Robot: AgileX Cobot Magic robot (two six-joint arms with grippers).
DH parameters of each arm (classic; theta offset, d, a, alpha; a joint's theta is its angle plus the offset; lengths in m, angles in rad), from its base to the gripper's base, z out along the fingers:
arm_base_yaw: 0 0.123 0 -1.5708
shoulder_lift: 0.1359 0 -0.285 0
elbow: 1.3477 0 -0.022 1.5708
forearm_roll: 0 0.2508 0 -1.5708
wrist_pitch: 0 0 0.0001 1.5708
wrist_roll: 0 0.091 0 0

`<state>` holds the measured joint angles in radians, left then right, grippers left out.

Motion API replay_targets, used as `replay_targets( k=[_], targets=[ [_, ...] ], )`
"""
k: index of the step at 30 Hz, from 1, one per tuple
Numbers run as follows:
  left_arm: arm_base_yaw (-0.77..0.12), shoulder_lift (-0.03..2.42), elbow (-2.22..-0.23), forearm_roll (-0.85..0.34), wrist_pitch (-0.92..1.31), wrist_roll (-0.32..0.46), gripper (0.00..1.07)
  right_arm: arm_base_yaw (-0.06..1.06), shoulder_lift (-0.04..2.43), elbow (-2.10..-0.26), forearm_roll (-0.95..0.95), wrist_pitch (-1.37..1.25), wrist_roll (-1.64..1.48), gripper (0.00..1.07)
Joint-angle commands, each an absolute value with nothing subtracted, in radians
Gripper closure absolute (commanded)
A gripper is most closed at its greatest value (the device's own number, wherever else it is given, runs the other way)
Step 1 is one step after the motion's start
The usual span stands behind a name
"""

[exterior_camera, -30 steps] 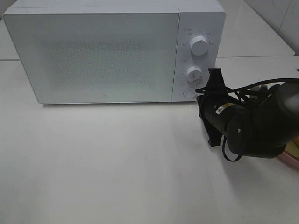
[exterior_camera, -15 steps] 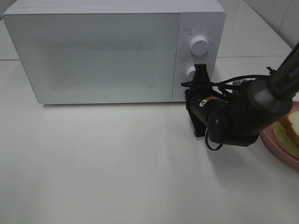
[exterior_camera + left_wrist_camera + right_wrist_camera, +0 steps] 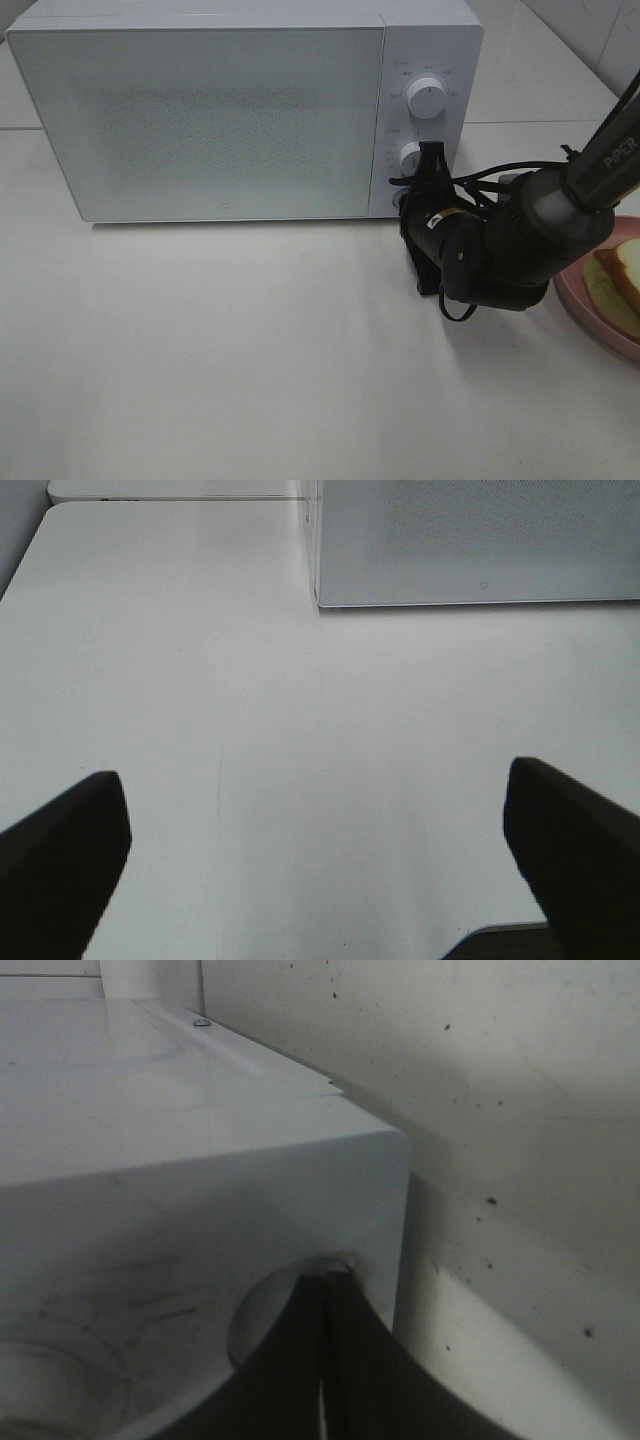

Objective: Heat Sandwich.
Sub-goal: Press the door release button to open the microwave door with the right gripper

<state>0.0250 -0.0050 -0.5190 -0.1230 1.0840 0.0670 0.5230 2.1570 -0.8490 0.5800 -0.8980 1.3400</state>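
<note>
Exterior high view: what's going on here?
The right gripper, shut, has its tips at the round button low on the control panel of the microwave, apparently pressing it. The door is closed. The sandwich lies on its pink plate at the right edge. The left gripper hangs open over the table, empty.

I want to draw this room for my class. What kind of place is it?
Most likely a kitchen counter, though it could be a pretend one set up for testing. A white microwave sits on a white worktop, and a sandwich waits on a pink plate nearby.
</note>
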Motion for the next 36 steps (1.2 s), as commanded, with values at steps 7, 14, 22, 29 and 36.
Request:
replay_targets(
  k=[7, 14, 22, 29, 36],
  targets=[
    [0.021, -0.028, -0.517, -0.128, 1.071, 0.063, 0.1, 0.511, 2.123, -0.866, 0.594, -0.997, 1.326, 1.07],
    [0.021, -0.028, -0.517, -0.128, 1.071, 0.063, 0.1, 0.511, 2.128, -0.874, 0.603, -1.002, 1.33, 1.07],
    [0.021, -0.028, -0.517, -0.128, 1.071, 0.063, 0.1, 0.507, 2.18, -0.975, 0.599, -1.101, 1.284, 1.07],
    [0.021, -0.028, -0.517, -0.128, 1.071, 0.063, 0.1, 0.476, 2.187, -1.017, 0.578, -1.126, 1.247, 1.07],
    [0.021, -0.028, -0.517, -0.128, 1.071, 0.063, 0.1, 0.476, 2.187, -1.017, 0.571, -1.079, 1.257, 1.07]
  ],
)
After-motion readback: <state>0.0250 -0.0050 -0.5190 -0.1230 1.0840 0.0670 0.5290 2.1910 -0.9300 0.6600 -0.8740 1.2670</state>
